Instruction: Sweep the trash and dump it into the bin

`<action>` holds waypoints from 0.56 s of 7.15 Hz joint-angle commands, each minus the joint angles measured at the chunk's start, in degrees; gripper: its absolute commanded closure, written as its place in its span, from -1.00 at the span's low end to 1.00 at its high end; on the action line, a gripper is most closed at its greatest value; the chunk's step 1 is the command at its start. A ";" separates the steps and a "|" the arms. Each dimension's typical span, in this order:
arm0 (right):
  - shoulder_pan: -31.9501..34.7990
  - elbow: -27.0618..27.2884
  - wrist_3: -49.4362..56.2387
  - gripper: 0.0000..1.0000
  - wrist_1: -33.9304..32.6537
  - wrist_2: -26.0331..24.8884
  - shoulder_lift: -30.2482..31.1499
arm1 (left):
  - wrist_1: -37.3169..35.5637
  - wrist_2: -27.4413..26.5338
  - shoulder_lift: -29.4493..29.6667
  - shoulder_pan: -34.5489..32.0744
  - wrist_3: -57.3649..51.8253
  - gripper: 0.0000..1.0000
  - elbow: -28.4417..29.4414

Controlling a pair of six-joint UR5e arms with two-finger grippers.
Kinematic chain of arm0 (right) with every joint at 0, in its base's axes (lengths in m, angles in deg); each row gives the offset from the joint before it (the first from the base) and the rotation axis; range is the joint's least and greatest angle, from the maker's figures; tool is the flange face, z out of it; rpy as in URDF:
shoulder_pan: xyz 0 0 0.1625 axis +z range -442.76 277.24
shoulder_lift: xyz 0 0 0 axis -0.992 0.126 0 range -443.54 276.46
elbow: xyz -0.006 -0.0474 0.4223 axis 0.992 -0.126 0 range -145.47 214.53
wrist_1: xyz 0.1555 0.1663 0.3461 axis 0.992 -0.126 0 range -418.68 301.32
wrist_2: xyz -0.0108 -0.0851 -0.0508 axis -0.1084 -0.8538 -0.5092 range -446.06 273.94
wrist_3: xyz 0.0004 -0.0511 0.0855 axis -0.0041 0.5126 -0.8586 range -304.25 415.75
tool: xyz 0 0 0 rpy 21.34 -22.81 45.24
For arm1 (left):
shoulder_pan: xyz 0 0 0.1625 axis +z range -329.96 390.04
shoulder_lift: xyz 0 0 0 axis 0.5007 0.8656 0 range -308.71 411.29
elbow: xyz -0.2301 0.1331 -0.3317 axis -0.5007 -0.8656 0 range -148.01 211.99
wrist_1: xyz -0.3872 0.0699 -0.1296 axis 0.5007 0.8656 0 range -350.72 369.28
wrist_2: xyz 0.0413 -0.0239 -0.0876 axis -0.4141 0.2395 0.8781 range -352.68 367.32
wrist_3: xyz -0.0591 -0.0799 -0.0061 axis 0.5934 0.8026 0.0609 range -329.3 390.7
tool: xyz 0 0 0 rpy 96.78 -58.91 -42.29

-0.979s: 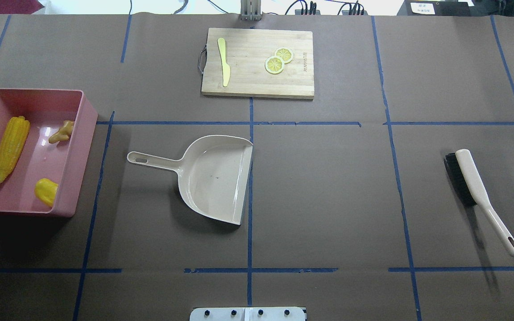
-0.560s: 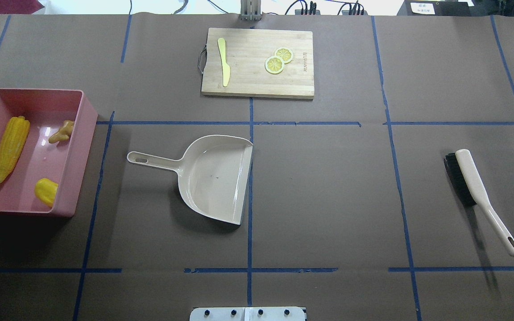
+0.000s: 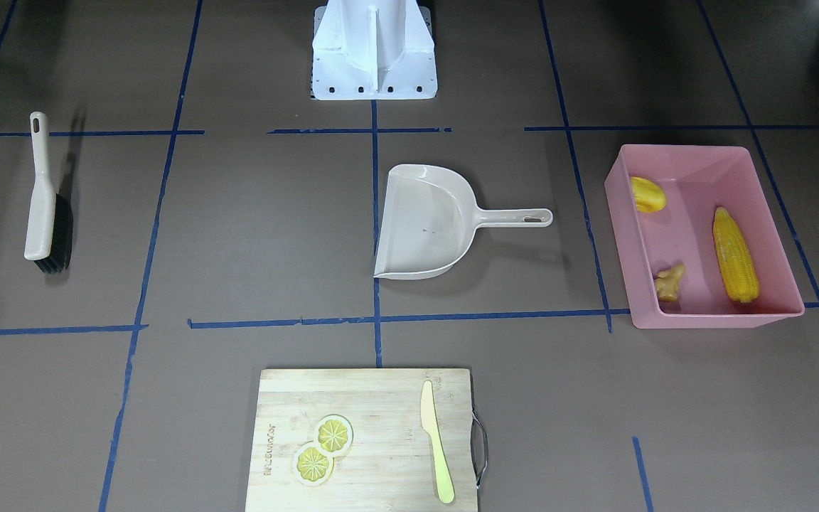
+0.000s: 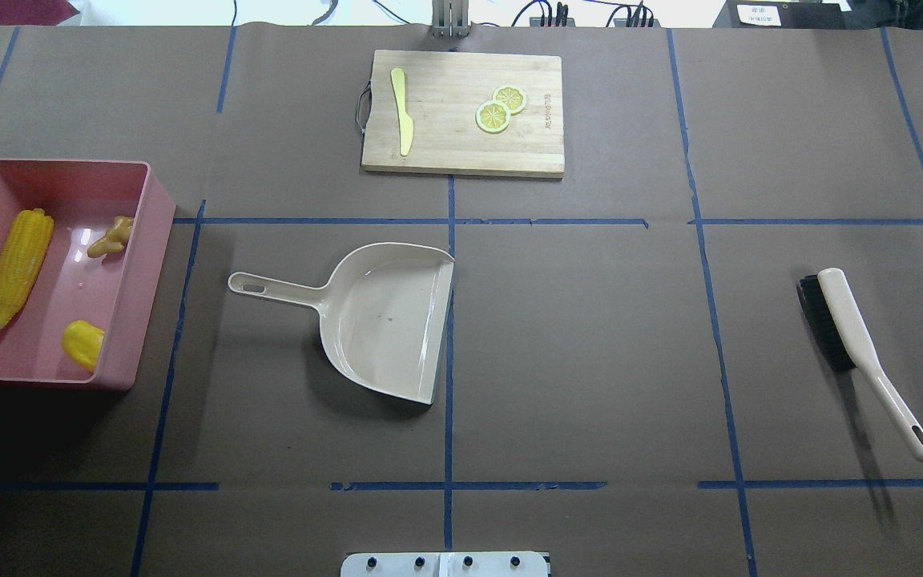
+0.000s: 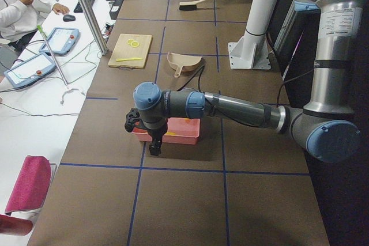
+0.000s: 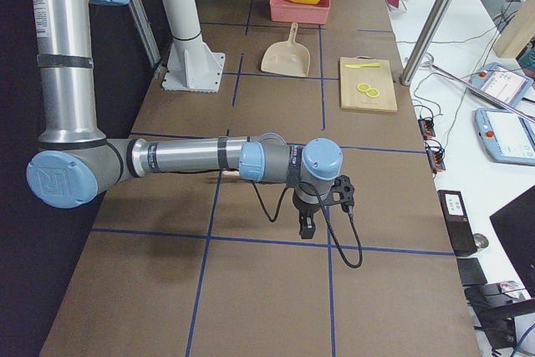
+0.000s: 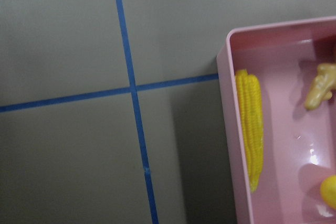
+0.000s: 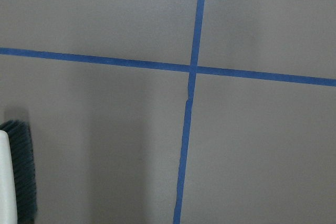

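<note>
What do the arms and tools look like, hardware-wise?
The left arm and the right arm are silver-grey tubes with light blue joint caps. A round logo marks the right arm's elbow cap. The left tool and the right tool are small and black. A thin black cable loops off the right wrist.

- left arm [image 5: 242,109]: smooth silver-grey tubes joined by dark grey housings, each closed by a round pale blue cap [image 5: 147,94].
- a printed label [image 5: 337,24] runs down its thick silver tube.
- right arm [image 6: 180,156]: same silver, dark grey and blue; the big blue end cap carries a stamped mark [image 6: 63,180].
- a thin black cable [image 6: 343,244] trails from its wrist.
- left claw [image 5: 154,147] and right claw [image 6: 307,227]: small, black.
- white round post [image 6: 180,6] on a white foot plate [image 3: 374,78] with a row of dark screws [image 3: 361,90].
</note>
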 commanded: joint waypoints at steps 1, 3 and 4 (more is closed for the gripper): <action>0.03 0.28 -0.07 -1.00 0.45 -0.23 -0.01 | 4.07 0.10 -2.15 -1.00 0.19 -1.00 -1.23; -0.06 -0.94 -0.94 -1.00 0.54 -0.76 -0.89 | 5.85 -0.16 -7.14 -0.83 0.19 -1.00 -4.32; 0.03 -0.77 -0.86 -1.00 0.54 -0.58 -0.89 | 5.68 0.18 -8.21 -0.83 0.10 -1.00 -4.32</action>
